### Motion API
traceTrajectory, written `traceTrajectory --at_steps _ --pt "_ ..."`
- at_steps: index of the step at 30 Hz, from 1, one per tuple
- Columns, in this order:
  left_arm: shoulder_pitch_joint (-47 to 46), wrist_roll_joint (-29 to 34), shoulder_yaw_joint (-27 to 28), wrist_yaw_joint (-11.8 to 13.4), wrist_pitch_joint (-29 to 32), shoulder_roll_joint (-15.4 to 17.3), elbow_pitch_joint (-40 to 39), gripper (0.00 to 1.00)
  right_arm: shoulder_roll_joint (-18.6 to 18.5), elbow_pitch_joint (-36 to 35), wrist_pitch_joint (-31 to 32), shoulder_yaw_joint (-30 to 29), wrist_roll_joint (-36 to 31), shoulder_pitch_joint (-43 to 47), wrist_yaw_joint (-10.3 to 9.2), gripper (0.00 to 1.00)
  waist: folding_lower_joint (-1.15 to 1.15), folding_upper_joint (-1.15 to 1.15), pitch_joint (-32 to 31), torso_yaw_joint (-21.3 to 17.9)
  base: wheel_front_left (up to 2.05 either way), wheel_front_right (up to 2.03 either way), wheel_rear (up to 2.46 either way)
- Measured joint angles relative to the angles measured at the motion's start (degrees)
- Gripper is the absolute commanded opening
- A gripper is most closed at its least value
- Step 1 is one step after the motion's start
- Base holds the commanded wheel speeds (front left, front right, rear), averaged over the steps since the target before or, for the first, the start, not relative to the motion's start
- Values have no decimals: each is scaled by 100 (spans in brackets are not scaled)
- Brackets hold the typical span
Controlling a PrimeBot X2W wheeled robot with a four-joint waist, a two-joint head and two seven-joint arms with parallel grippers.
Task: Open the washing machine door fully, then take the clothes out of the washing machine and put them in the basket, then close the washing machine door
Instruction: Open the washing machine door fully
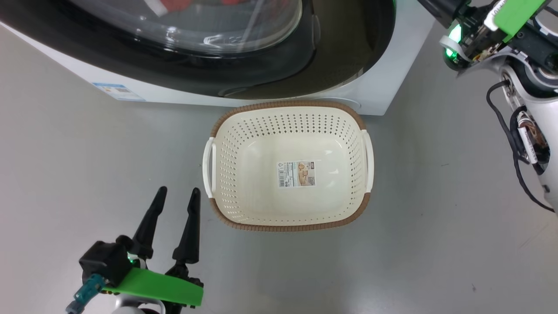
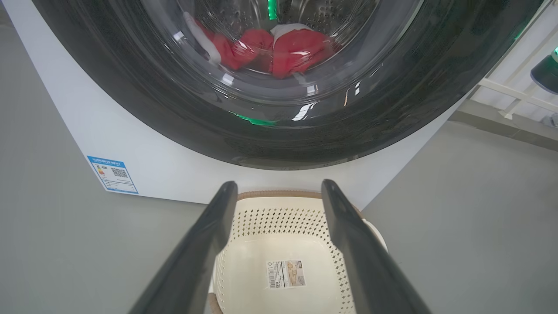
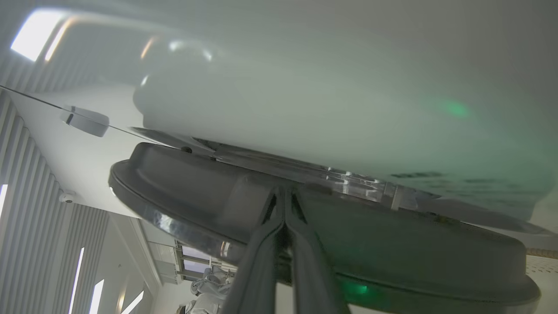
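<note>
The washing machine (image 1: 383, 83) stands at the top of the head view. Its door (image 1: 261, 74) has a black rim and a glass bowl. Through the glass, red clothes (image 2: 296, 52) with white trim lie in the drum. The cream basket (image 1: 287, 107) sits on the floor in front, with nothing in it but its label. My left gripper (image 1: 179, 190) hangs open to the basket's left, holding nothing. In the right wrist view my right gripper (image 3: 284, 192) is shut on nothing. Its tips sit at the seam between the door's rim (image 3: 392, 244) and the white front (image 3: 305, 109).
A blue sticker (image 1: 117, 91) marks the machine's lower left front. My right arm (image 1: 457, 39) reaches in from the upper right, past the machine's corner. Grey floor (image 1: 436, 218) spreads all around the basket. White railing (image 2: 514, 96) stands beyond the machine's right side.
</note>
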Motion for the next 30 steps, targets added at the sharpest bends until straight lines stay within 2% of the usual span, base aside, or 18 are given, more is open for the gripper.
traceTrajectory --at_steps 20,30 --pt "-119 -86 10 0 0 -2 22 100 145 252 204 102 -263 -175 -18 0 0 0 -16 -2 0 0 0" --pt "-74 -83 11 0 0 -2 24 100 225 199 358 118 -323 278 -26 0 0 0 -361 -50 0 0 0"
